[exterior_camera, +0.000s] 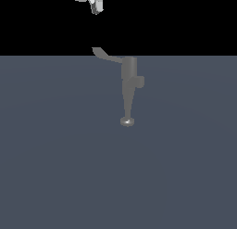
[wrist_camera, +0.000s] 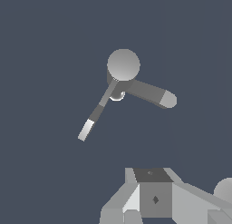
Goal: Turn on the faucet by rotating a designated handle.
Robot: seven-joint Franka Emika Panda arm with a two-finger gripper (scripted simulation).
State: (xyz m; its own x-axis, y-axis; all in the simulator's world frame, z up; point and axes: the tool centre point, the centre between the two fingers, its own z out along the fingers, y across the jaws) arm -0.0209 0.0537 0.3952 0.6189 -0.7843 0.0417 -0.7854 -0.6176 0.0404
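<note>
The grey faucet stands upright on its round disc foot, with the stubby side knob towards the exterior view's right. The thin bent handle leaves the body's top towards the exterior view's left and ends in a flat tip. My gripper hangs well above the handle's tip, apart from it; its fingers look closed together and hold nothing. In the wrist view the faucet's round top is seen from above, with the thin handle, the knob and my gripper.
The faucet stands on a plain dark blue-grey floor. A black background lies beyond the floor's far edge. Nothing else shows in either view but a pale grey rounded thing at the wrist view's lower right edge.
</note>
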